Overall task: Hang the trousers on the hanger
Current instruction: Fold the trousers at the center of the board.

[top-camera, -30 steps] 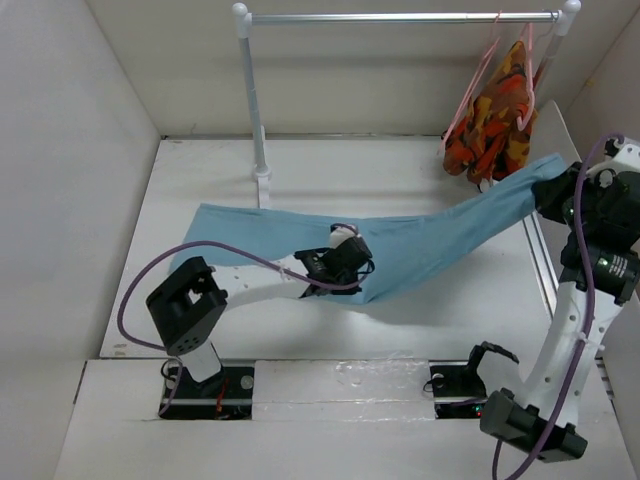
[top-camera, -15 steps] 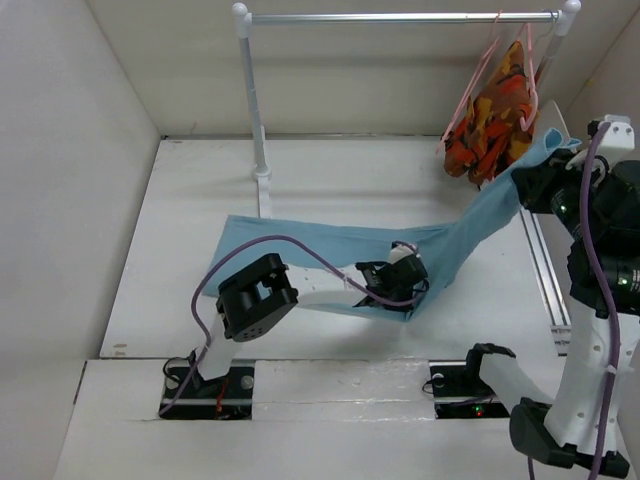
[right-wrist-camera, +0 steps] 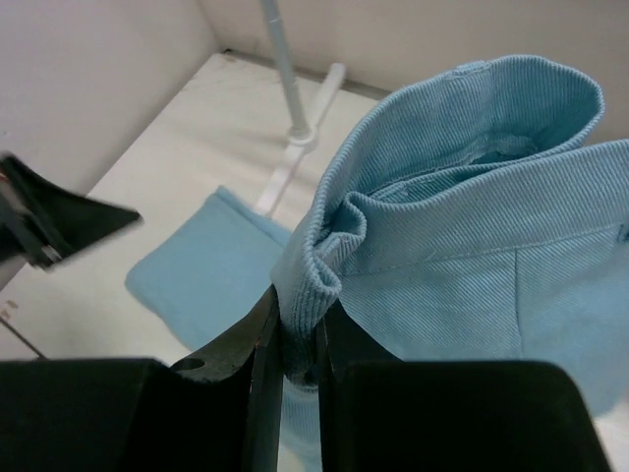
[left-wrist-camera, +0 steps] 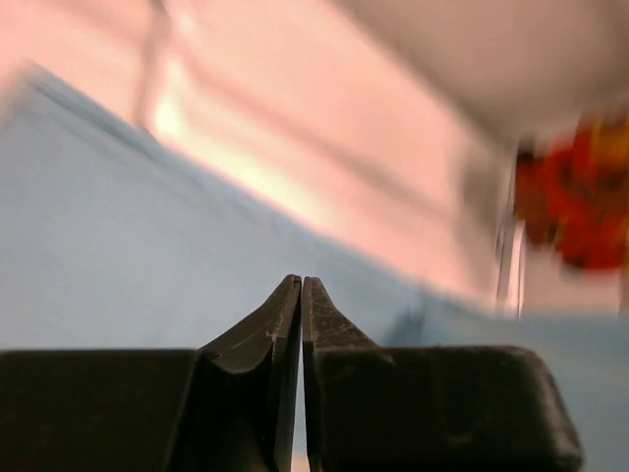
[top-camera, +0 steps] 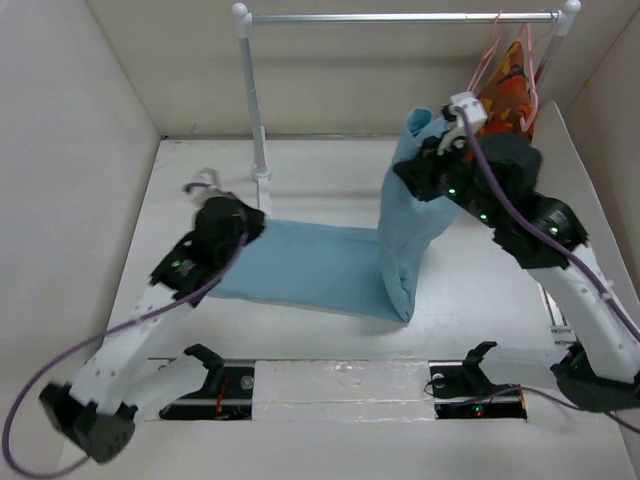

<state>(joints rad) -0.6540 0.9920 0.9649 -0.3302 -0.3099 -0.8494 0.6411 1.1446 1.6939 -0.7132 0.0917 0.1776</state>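
The light blue trousers [top-camera: 310,265] lie flat across the middle of the table, and their right part is lifted into an upright fold [top-camera: 410,190]. My right gripper [top-camera: 428,160] is shut on a bunched ribbed edge of the trousers [right-wrist-camera: 462,216] and holds it high; the pinch shows in the right wrist view [right-wrist-camera: 295,307]. My left gripper [top-camera: 245,228] hovers at the trousers' left end, jaws shut with nothing between them [left-wrist-camera: 301,283], with blue cloth [left-wrist-camera: 118,246] beyond. A thin pink hanger [top-camera: 487,55] hangs at the rail's right end, just behind my right arm.
A white rail stand [top-camera: 255,100] rises at the back centre, its bar [top-camera: 400,17] running right. The orange-red patterned garment [top-camera: 508,85] hangs on another pink hanger at the bar's right end. White walls close in on both sides.
My right gripper has swung left and up with the trousers' end, raising it into an upright fold. My left arm has drawn back from the trousers' middle to their left end.
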